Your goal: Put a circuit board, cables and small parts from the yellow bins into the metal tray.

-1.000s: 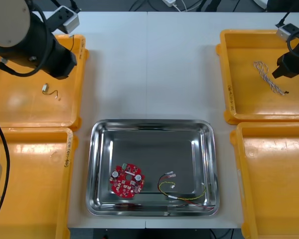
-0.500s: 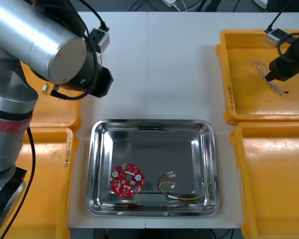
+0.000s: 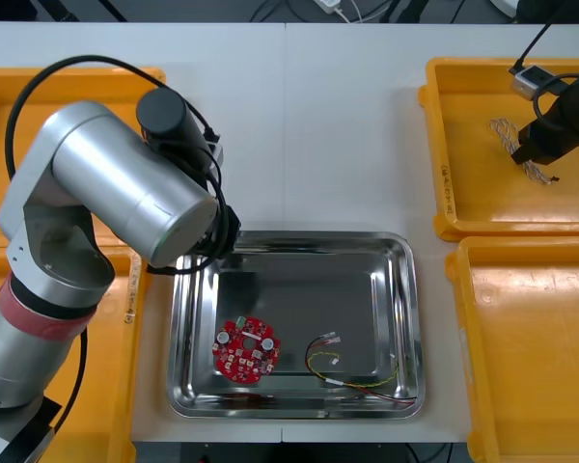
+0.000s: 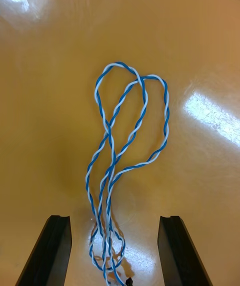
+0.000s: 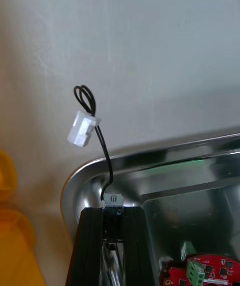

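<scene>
The metal tray (image 3: 299,289) at the worktop's near edge is holding a red circuit board (image 3: 245,349) and a red and yellow cable (image 3: 352,371); the far right corner's yellow bin (image 3: 463,193) is holding a blue and white cable (image 4: 110,139). Its end is lying between the released fingers of the right gripper (image 4: 114,218) — the left gripper (image 5: 111,216) is grasping a black cable (image 5: 103,146) over the tray's far left corner.

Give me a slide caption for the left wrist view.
Left jaws shut on a black cable above the metal tray corner, red circuit board inside.
</scene>
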